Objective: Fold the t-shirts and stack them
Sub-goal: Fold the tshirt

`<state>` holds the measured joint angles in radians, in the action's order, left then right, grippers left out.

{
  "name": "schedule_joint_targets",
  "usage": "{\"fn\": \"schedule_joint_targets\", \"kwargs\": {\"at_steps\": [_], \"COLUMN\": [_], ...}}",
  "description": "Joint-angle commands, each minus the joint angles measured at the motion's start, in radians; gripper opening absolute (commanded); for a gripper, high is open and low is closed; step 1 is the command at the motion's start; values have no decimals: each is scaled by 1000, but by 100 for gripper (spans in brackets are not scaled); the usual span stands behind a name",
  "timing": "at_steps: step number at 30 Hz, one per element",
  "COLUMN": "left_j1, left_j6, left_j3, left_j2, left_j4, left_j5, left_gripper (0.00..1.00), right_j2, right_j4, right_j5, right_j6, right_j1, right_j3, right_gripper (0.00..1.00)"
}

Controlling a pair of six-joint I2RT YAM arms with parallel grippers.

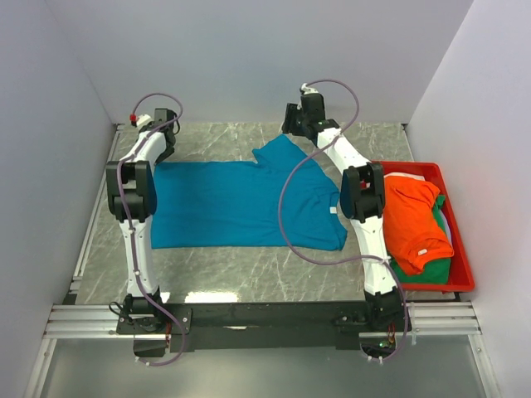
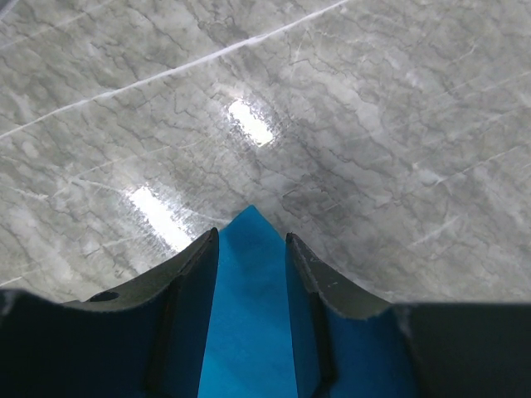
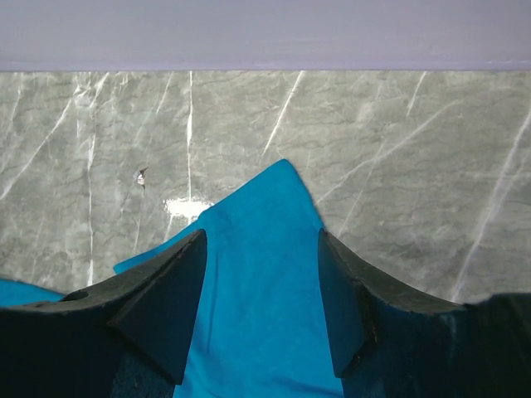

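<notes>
Nothing is folded: the teal t-shirt [image 1: 241, 203] lies spread on the surface [image 1: 207, 282] (the orange t-shirt [image 1: 415, 220] waits in the red bin [image 1: 462, 269]). The right fingers [image 3: 166, 286] gape over its sleeve [image 3: 257, 265]; the left fingers [image 2: 187, 278] straddle a corner [image 2: 249, 249], grip unclear.

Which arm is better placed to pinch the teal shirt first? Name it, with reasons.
Left, probably. The left pincer straddles a corner of the teal shirt with narrow jaws, the corner centred between them. The right pincer straddles the sleeve, but its jaws stand wider.
</notes>
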<state>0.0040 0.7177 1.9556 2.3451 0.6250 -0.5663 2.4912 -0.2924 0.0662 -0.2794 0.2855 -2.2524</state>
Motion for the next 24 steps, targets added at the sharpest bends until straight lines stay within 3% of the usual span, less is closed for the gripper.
{"fn": "schedule_joint_targets", "kwargs": {"at_steps": [1,11,20,24], "left_j1": [2,1,1,2], "left_j6": [-12,-24,-27,-31], "left_j3": [40,68,40,19], "left_j2": [31,65,39,20], "left_j4": [-11,-7,-28,-45], "left_j5": [-20,6,26,43], "left_gripper": [43,36,3,0], "right_j2": [23,34,44,38], "right_j4": [13,7,-48,-96], "right_j5": [17,37,63,61], "right_j6": [0,-7,-47,-113], "right_j1": [-2,-6,-29,-51], "right_j3": [-59,-70,-84,-75], "right_gripper": [63,63,65,64]}}
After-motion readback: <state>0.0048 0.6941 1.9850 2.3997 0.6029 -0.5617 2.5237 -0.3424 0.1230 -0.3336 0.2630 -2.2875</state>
